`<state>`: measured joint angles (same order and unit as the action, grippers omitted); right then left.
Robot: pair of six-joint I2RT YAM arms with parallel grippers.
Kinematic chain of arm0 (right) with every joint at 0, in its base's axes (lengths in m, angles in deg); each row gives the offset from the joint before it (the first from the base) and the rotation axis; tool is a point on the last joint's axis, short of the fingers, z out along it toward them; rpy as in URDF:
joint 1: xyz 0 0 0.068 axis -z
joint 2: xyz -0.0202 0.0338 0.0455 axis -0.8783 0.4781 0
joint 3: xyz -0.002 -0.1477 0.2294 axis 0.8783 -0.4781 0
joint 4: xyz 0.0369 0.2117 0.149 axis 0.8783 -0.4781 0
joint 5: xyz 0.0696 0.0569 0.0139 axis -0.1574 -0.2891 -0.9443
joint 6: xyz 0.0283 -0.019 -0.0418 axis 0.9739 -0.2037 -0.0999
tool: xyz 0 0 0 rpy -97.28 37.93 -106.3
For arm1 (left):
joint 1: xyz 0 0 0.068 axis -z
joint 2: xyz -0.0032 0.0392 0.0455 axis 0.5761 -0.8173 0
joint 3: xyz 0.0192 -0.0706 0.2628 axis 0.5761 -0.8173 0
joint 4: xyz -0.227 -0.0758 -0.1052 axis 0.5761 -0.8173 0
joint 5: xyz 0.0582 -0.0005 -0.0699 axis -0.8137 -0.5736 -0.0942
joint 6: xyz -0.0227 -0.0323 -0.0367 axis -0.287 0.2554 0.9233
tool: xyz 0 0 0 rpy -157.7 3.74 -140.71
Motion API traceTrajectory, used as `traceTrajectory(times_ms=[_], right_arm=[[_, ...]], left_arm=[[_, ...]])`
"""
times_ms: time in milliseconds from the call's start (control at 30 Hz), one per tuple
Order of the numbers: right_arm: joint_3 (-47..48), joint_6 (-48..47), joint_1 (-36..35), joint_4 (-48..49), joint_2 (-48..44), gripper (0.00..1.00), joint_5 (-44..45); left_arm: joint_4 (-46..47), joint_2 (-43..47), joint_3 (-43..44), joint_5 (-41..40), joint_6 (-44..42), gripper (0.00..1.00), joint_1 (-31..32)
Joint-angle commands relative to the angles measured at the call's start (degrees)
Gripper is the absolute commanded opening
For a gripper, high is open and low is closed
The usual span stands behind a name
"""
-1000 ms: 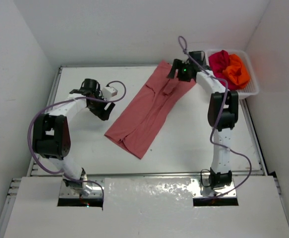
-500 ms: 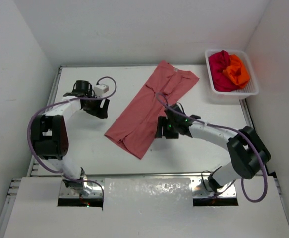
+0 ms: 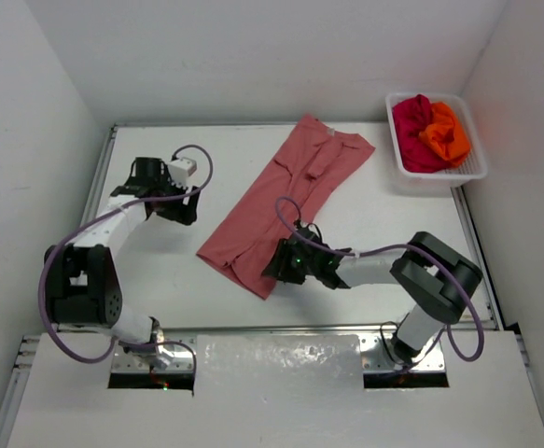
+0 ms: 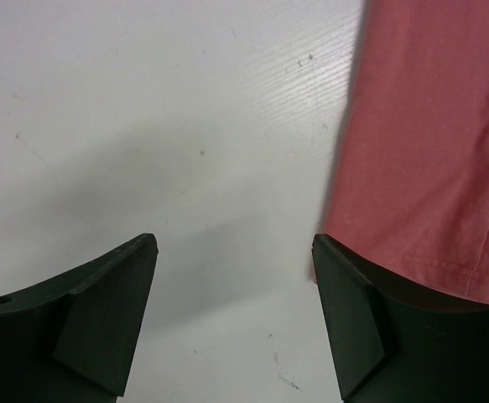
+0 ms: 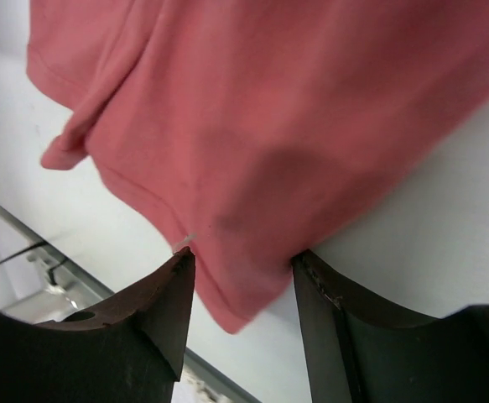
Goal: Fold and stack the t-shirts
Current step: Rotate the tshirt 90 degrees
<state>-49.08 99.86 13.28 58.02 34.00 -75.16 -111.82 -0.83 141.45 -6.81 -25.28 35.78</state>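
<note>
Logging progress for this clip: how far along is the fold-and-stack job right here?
Done: the salmon-pink t-shirt lies on the table, apparently folded lengthwise. In hand: the right gripper straddles its near corner, jaws apart; the left gripper hovers open beside its long edge. Left: the crimson t-shirt and orange t-shirt sit crumpled in the white basket; nothing is stacked.

White arms [image 3: 122,213] — black joints [image 3: 77,285], purple cables [image 3: 41,297].

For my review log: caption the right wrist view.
Right hand straddling a hem corner of the salmon-pink t-shirt on the white table.
</note>
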Motion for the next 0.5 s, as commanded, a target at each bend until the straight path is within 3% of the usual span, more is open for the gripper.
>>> traceTrajectory(times_ms=[0, 167, 267, 367, 467], right_arm=[[-0.3, 4.7, -2.5, -4.6, 2.7, 0.51, 4.9], [-2.4, 5.9, -3.2, -6.2, 2.8, 0.48, 4.0], [-1.5, 6.0, -3.8, -4.1, 6.5, 0.36, 1.6], [-1.5, 8.1, -3.6, -2.5, 9.6, 0.06, 1.3], [-2.9, 7.6, -3.0, -3.3, 8.3, 0.0, 2.7]], left_arm=[[2.3, 3.1, -0.3, -0.9, 0.3, 0.73, -0.3], [1.9, 3.6, -0.4, 0.5, 0.3, 0.73, -0.3], [2.0, 3.7, -0.5, 0.7, 0.3, 0.73, -0.3], [1.5, 4.5, -0.5, 1.5, 0.0, 0.73, -0.3], [0.4, 5.1, -0.5, 3.1, -1.4, 0.72, -0.3]])
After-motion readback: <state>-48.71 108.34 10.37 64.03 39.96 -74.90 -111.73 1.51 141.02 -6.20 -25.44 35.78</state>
